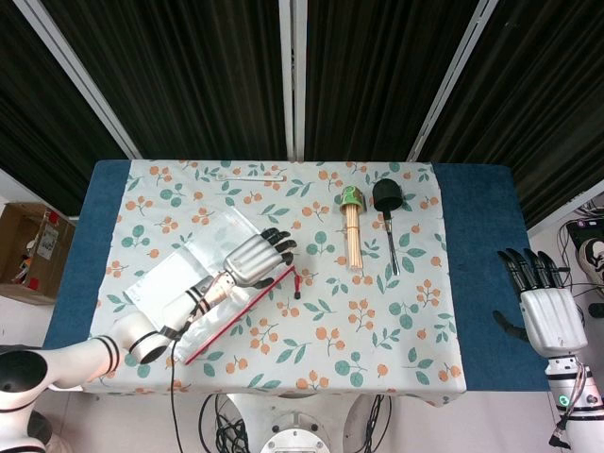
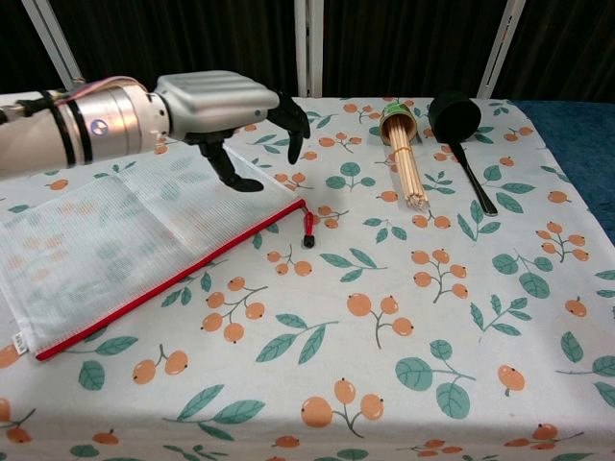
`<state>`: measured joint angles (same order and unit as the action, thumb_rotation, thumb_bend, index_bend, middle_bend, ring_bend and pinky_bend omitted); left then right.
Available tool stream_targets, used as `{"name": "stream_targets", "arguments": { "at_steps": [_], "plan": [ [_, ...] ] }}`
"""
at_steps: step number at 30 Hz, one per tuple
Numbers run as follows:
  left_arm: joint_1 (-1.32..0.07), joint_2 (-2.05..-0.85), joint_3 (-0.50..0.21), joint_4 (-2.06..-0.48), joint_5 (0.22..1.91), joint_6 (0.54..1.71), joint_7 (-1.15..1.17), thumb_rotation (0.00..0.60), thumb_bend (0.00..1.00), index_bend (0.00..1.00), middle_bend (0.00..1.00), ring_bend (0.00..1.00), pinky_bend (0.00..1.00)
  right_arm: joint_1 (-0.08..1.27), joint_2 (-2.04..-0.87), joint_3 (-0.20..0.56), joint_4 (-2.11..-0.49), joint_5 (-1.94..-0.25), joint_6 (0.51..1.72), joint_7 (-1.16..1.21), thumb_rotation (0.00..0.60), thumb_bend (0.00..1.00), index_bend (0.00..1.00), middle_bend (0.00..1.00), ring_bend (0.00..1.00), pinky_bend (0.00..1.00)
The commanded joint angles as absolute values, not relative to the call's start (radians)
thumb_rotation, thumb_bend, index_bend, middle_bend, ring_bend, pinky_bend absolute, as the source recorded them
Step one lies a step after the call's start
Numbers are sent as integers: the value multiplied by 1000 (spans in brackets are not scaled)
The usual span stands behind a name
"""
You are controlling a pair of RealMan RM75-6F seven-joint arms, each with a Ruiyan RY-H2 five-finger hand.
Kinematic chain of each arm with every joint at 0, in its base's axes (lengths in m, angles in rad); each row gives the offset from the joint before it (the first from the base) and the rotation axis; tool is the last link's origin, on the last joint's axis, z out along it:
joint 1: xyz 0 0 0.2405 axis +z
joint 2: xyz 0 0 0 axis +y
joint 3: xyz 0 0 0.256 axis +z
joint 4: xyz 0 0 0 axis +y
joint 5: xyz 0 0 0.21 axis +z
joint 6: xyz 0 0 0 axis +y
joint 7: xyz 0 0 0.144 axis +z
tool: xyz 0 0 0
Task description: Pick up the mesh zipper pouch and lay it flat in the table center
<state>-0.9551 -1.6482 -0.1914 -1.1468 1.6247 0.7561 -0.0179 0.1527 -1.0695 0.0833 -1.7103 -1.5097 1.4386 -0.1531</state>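
Note:
The clear mesh zipper pouch (image 1: 179,283) (image 2: 106,245) with a red zip edge lies flat on the left half of the floral tablecloth, its red pull (image 2: 308,230) pointing toward the middle. My left hand (image 1: 257,255) (image 2: 226,110) hovers over the pouch's far right corner, fingers apart and curved downward, holding nothing. My right hand (image 1: 541,304) hangs off the table's right side over the blue edge, fingers straight and spread, empty; the chest view does not show it.
A bundle of wooden sticks in a green band (image 1: 353,231) (image 2: 404,154) and a black ladle (image 1: 388,212) (image 2: 459,134) lie at the back right. A thin white stick (image 1: 250,176) lies along the far edge. Blue table edge (image 1: 481,274) borders the cloth.

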Motion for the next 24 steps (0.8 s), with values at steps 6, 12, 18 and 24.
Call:
{"name": "stream_targets", "arguments": {
  "at_steps": [6, 12, 18, 24],
  "plan": [
    [-1059, -1759, -178, -1036, 1587, 669, -24, 600, 258, 411, 192, 118, 166, 155, -1077, 84, -1690, -1505, 1433, -134, 600, 122, 30, 88, 0, 0],
    [-1099, -1819, -155, -952, 1554, 610, -8, 600, 258, 417, 193, 118, 165, 150, -1079, 82, -1668, -1504, 1438, -109, 600, 122, 30, 88, 0, 0],
    [-1110, -1843, -147, -916, 1522, 600, -3, 600, 258, 438, 192, 118, 165, 150, -1085, 82, -1647, -1501, 1436, -90, 600, 121, 30, 88, 0, 0],
    [-1129, -1865, -142, -886, 1500, 586, 7, 600, 258, 453, 192, 118, 165, 152, -1087, 82, -1637, -1499, 1431, -84, 600, 119, 30, 88, 0, 0]
  ]
}}
